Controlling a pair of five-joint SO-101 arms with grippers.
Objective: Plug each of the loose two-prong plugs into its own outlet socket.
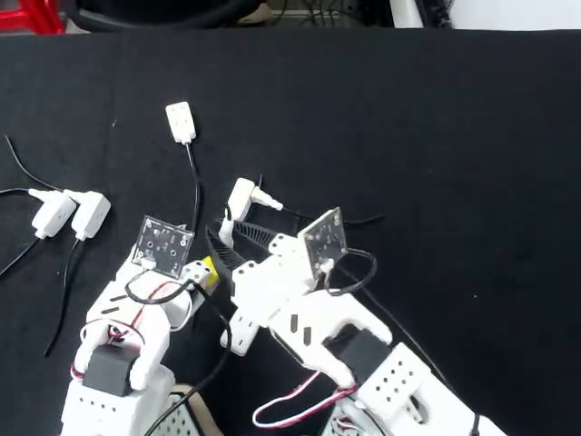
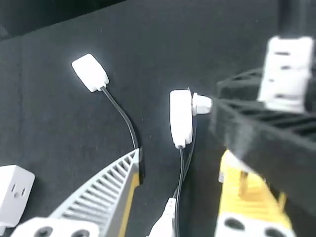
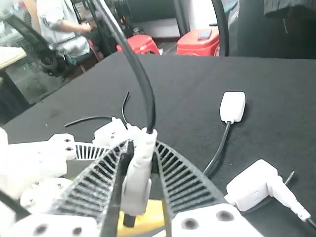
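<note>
My right gripper (image 3: 136, 170) is shut on a white two-prong plug (image 3: 139, 168) whose black cable rises from it; in the high view this gripper (image 1: 238, 238) sits mid-table. Just beyond it lies a white outlet socket (image 1: 241, 197) with another plug (image 1: 266, 195) against its end. A second white socket (image 1: 181, 121) lies farther back on its cable. My left gripper (image 2: 177, 197) is open, one grey finger (image 2: 106, 190) and one yellow finger (image 2: 247, 192) spread wide, close beside the right gripper's black fingers (image 2: 256, 133). A cable runs between the left jaws.
Two more white sockets (image 1: 54, 212) (image 1: 91, 213) lie side by side at the left with thin black cables trailing toward the front edge. One slotted socket (image 2: 15, 195) lies near my left gripper. Black cloth covers the table (image 1: 436, 136).
</note>
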